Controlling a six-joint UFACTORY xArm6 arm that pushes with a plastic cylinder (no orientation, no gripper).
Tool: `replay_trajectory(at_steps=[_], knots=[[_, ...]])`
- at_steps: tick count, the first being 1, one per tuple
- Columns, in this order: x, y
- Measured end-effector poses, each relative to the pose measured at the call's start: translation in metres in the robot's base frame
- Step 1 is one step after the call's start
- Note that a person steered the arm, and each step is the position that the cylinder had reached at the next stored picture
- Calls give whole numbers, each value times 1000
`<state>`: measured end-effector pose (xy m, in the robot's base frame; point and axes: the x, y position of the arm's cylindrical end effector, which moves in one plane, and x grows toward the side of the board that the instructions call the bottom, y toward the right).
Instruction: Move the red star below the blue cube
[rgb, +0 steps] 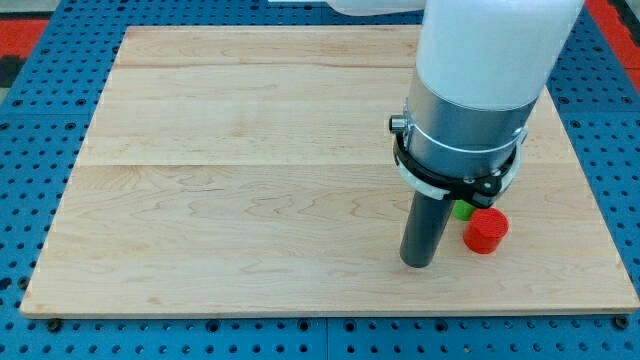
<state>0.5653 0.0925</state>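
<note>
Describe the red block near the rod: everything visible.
The red block is a small, solid-looking piece, matte bright red, lying flat on the wooden board near the view's right, low down. Its outline looks chunky and rounded; star points can't be made out from this angle. My tip sits just to its left in the view, apart from it by a narrow gap. A green block, mostly hidden under the arm, is right above it, close or touching; I can't tell which.

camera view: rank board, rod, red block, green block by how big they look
1. board
2. rod, ending in my tip left of the red block
3. red block
4. green block, mostly hidden behind the arm, so unsure
</note>
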Motion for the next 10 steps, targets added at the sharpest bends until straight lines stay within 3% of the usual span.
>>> replay_trajectory(at_steps=[2,3,4,6,8,10], knots=[[-21,-12],[-85,-42],[-116,-39],[-170,7],[-170,53],[-199,29]])
